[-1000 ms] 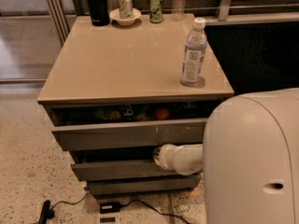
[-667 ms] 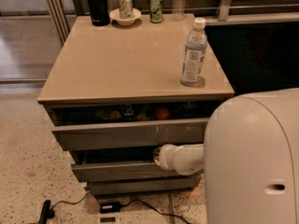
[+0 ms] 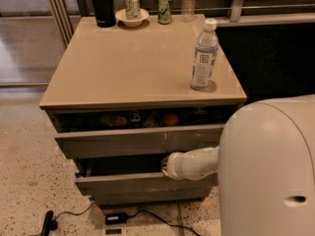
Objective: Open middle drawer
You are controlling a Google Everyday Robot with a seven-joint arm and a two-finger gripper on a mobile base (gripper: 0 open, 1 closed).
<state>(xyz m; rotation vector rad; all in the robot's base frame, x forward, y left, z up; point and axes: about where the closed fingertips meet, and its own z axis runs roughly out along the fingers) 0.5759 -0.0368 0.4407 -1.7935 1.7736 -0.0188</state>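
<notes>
The middle drawer (image 3: 130, 183) is a plain grey slab front, pulled out a little, with a dark gap above it. My gripper (image 3: 167, 166) is at the end of the white forearm, which reaches in from the right. It sits in that gap, just above the top edge of the drawer front and right of centre. The widest front (image 3: 123, 142) above also stands slightly out, with cans and a round orange thing showing inside. The narrowest front (image 3: 147, 197) is at the bottom.
On the beige top stand a clear water bottle (image 3: 204, 55), a black flask (image 3: 102, 5), a white bowl holding a can (image 3: 132, 14), a green can (image 3: 165, 8) and another bottle (image 3: 188, 1). A black cable and adapter (image 3: 115, 218) lie on the floor. My white body (image 3: 268, 171) fills the lower right.
</notes>
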